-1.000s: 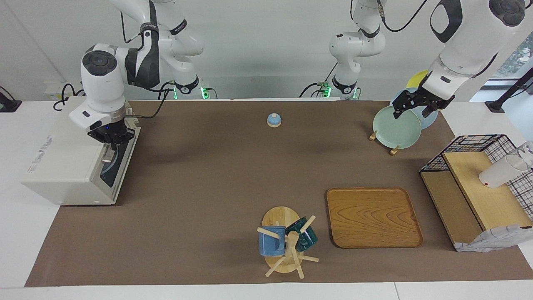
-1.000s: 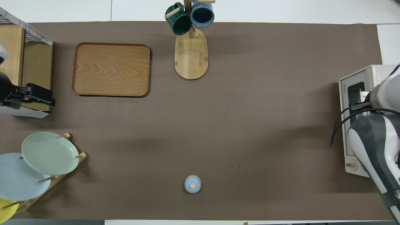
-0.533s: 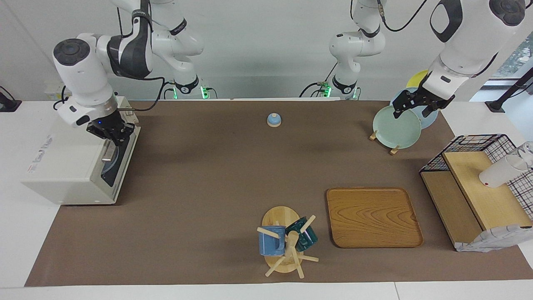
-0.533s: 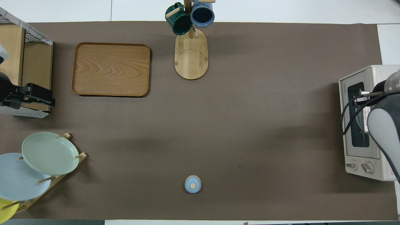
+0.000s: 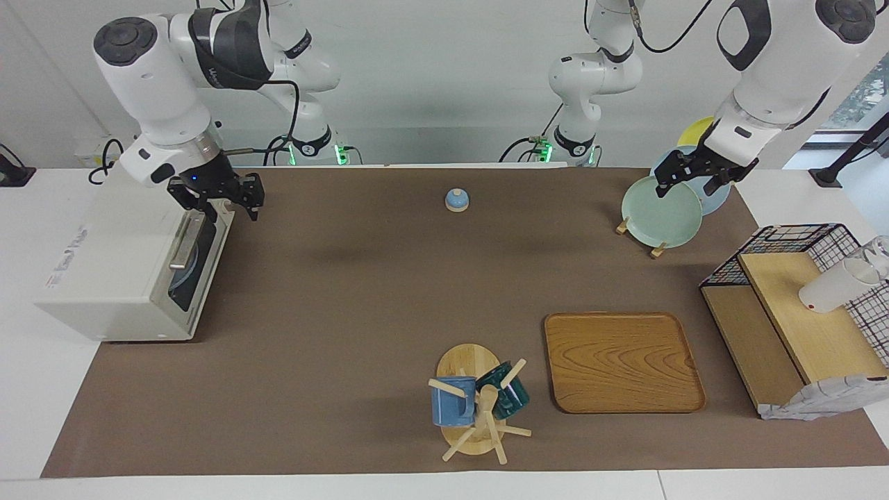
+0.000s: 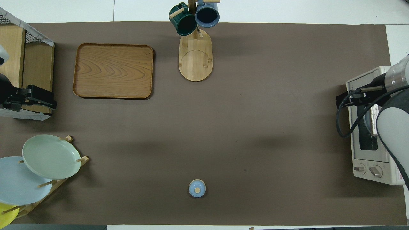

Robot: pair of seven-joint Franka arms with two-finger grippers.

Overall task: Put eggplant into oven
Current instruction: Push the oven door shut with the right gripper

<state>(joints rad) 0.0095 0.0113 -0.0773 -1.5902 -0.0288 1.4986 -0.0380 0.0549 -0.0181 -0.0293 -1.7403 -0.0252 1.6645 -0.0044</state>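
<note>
Grey lettering runs along the top panel of the white oven (image 5: 104, 271) at the right arm's end of the table, but it cannot be read in the facing view. A short dark brand mark stands on the oven's front frame above the door window in the overhead view, also illegible. Small print on the right arm's grey upper link cannot be made out.

A robot lab: four bench-mounted arms (image 5: 604, 76), kitchen props on brown matting (image 5: 347, 298).
</note>
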